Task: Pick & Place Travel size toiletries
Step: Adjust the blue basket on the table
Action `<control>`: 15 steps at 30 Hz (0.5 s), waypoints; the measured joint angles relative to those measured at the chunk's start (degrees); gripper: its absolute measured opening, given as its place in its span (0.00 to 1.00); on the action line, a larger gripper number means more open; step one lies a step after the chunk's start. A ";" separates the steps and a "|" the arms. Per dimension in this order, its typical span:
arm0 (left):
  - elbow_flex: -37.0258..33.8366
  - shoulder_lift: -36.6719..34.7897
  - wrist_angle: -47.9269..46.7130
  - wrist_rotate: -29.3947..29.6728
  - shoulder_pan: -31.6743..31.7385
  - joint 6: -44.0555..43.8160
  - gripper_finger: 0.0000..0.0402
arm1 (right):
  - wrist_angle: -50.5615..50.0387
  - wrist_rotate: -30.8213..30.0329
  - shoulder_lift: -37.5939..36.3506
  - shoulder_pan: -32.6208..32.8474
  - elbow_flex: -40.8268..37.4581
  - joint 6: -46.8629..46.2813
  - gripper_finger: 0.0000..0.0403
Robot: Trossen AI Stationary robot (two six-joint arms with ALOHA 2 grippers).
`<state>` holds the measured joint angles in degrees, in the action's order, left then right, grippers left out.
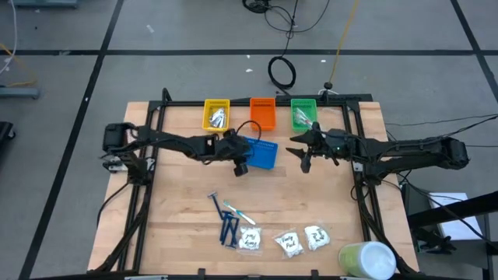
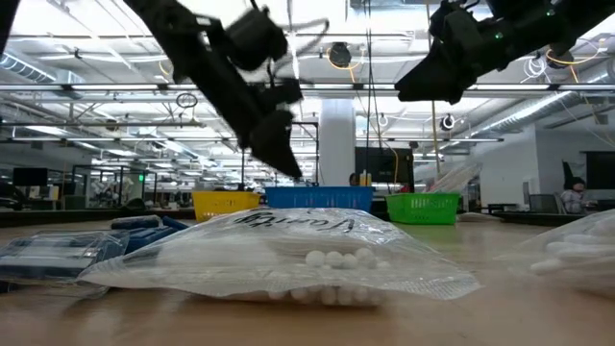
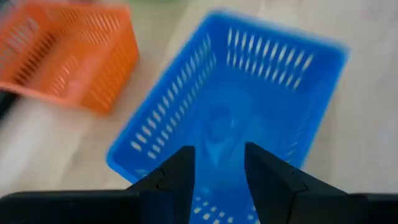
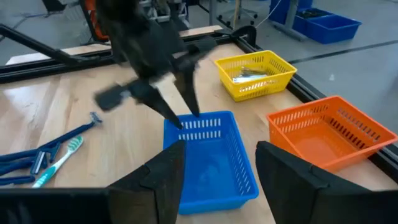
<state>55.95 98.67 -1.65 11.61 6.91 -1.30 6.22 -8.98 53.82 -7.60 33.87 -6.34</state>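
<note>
The travel size toiletries lie near the table's front edge: dark blue razors [image 1: 228, 231], a light-blue-and-white stick [image 1: 238, 211] and three white sachets [image 1: 289, 243], one close up in the low view [image 2: 298, 255]. Silvery packets [image 1: 218, 118] rest in the yellow tray [image 1: 207, 109]. My left gripper [image 3: 219, 155] hangs open, slanting down over the blue tray [image 3: 273, 93], nothing between its fingers; it also shows from the right wrist [image 4: 183, 115]. My right gripper [image 4: 217, 155] stands open in the air right of the blue tray [image 1: 266, 155], holding nothing.
An orange tray [image 1: 263, 113] and a green tray [image 1: 303, 113] with pale items stand in the far row beside the yellow one. A big pale green-and-white cylinder [image 1: 367, 260] lies at the front right corner. Bare wood stretches between the trays and the toiletries.
</note>
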 joint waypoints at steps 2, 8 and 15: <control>0.00 2.61 0.51 -1.50 0.63 0.08 0.34 | -0.05 -0.03 0.00 0.30 0.00 -0.01 0.45; -0.01 6.22 1.32 -2.84 0.23 -0.31 0.34 | -0.09 -0.15 0.00 0.62 0.00 -0.01 0.45; -0.03 4.40 1.56 -4.40 -1.61 -0.46 0.34 | -0.09 -0.15 0.00 0.62 0.00 0.14 0.45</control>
<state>55.92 103.08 -0.09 7.21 5.30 -1.76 6.13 -9.13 53.82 -6.98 33.87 -6.19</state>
